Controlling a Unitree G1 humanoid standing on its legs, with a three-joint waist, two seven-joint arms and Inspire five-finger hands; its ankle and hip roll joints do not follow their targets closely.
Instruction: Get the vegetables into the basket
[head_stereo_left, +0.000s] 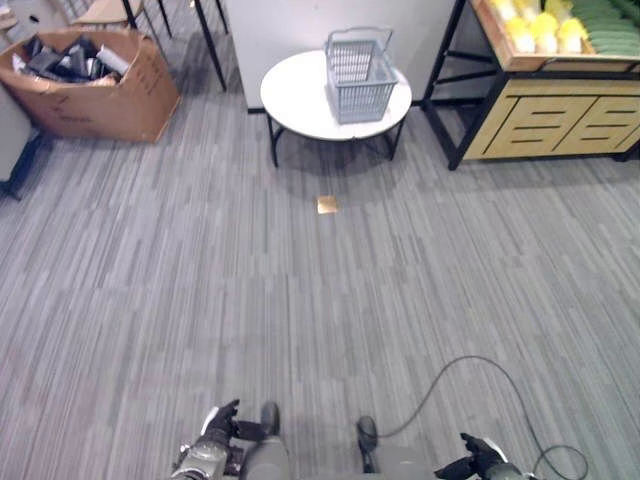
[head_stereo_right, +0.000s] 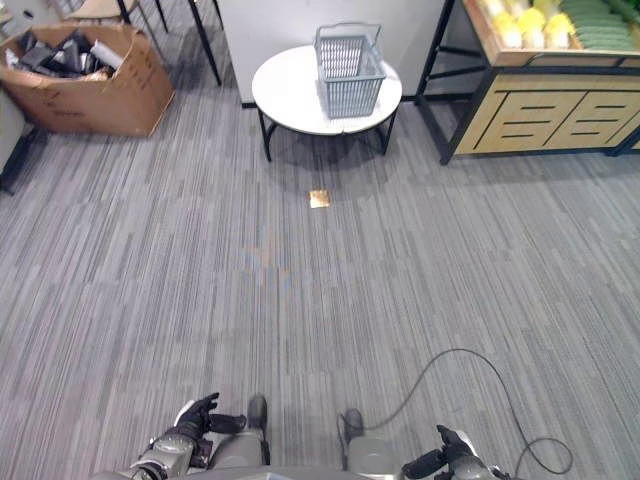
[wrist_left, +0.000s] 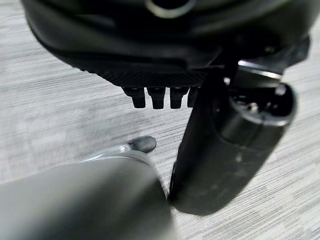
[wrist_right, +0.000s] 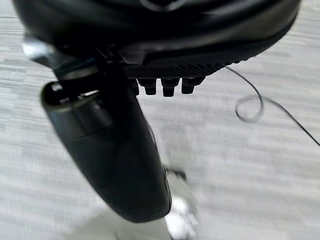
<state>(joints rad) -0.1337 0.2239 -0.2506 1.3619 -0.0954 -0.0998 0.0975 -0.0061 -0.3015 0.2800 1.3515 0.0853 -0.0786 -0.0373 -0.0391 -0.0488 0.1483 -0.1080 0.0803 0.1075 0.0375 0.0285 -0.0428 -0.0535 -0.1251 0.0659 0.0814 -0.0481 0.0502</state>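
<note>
- My left hand (head_stereo_left: 222, 422) hangs low at my side, fingers relaxed and holding nothing; in the left wrist view the fingertips (wrist_left: 157, 97) show as a short row beside the thick thumb, with my leg, foot and carpet past them.
- My right hand (head_stereo_left: 478, 457) hangs the same way on the other side, loose and holding nothing.
- Both sit low and idle, I judge, because nothing is within reach yet: the work lies well ahead across the floor.
- Basket (head_stereo_left: 358, 75): pale grey plastic, slatted open-grid walls, thin handle folded up at the rim. It stands on the small round white counter (head_stereo_left: 290, 100), which has dark legs. It looks set there as the drop-off point; I cannot see anything in it.
- Vegetables (head_stereo_left: 590, 25): on the wooden rack to the right of the counter, yellow rounded pieces beside flat green ones, lying in a tilted tray so they face out for picking.
- Cardboard box (head_stereo_left: 95, 85) far left, full of dark odds and ends, well apart from the job.
- Floor: grey striped carpet, with a small tan square marker (head_stereo_left: 327, 204) before the counter.
- Task not begun, by my reading.
</note>
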